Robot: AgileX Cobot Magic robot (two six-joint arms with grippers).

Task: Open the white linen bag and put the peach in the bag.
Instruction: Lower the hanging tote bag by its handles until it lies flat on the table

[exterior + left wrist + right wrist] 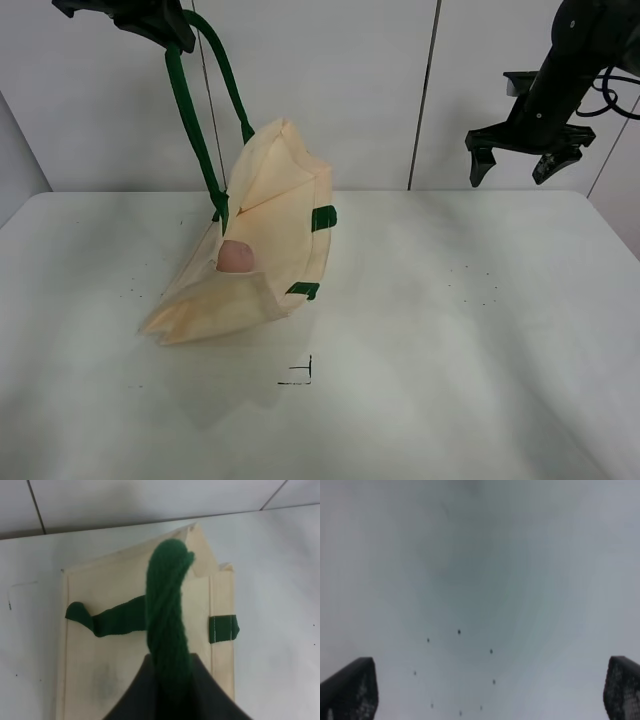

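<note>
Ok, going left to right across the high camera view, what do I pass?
Left tool, shut on the green handle → white linen bag → right tool, open and empty.

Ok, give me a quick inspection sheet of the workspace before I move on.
Surface: white table, with small dark specks and a black corner mark.
Job's things: white linen bag hangs tilted, its lower end seemingly on the table; peach shows inside its mouth.
Clutter: nothing seen.
Grippers: left gripper shut on the green strap handle; right gripper open, empty, raised above the table.
Cables: black cable by the right arm.
Surroundings: white panel wall.
</note>
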